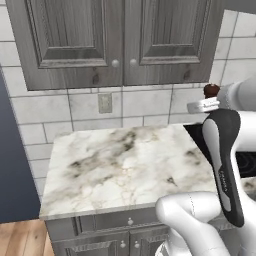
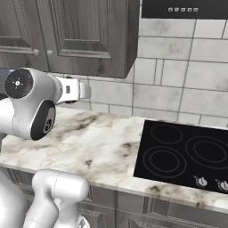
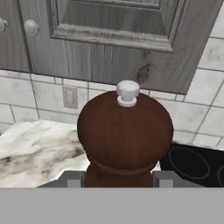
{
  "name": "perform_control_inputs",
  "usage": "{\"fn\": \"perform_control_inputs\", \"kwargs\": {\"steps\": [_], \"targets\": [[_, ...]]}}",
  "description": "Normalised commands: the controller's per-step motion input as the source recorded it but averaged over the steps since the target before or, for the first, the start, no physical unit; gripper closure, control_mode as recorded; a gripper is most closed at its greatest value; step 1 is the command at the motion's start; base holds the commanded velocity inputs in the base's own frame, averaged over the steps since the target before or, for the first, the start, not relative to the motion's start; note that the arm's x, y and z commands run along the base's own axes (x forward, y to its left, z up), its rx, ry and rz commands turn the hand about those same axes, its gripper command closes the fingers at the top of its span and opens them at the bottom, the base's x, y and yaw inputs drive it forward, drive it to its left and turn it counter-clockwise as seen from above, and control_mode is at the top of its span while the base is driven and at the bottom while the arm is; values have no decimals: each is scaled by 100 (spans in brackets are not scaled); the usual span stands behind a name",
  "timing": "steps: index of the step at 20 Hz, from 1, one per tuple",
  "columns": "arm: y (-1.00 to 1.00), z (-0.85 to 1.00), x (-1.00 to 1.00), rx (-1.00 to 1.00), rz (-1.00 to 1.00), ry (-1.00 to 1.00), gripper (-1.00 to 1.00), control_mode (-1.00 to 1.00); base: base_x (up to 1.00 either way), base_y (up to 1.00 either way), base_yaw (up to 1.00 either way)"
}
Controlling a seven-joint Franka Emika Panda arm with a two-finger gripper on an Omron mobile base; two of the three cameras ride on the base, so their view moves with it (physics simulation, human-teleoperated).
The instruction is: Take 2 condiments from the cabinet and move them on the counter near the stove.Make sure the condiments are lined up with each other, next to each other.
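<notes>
A squat dark red-brown shaker point(image 3: 124, 135) with a small white knob on top stands upright between my gripper point(image 3: 118, 180) fingers, which are shut on its lower body. In the left base view the shaker's top point(image 1: 211, 90) shows just above my hand, held in the air over the right end of the white marble counter point(image 1: 120, 165). The black stove point(image 2: 182, 153) lies to the right of that counter stretch. Behind, the grey cabinet point(image 1: 115, 40) has both doors shut. The bottle is out of view.
A wall outlet point(image 1: 105, 103) sits in the tiled backsplash under the cabinet. Silver stove knobs point(image 2: 200, 181) line the cooktop's front edge. Grey drawer fronts point(image 1: 130, 221) run below the counter. A dark range hood point(image 2: 185, 9) hangs above the stove.
</notes>
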Motion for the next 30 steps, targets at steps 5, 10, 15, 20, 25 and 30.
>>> {"fn": "perform_control_inputs", "kwargs": {"steps": [5,10,15,20,25,30], "targets": [[-10,-54,47,0,20,2,100,-100,0,0,0],[-29,-62,50,0,31,3,100,-100,0,0,0],[-30,-67,43,0,27,10,100,-100,0,0,0],[-23,-80,52,0,14,17,100,-100,0,0,0],[-17,-67,44,0,6,17,100,-100,0,0,0],[-23,-50,34,0,2,6,100,-100,0,0,0]]}}
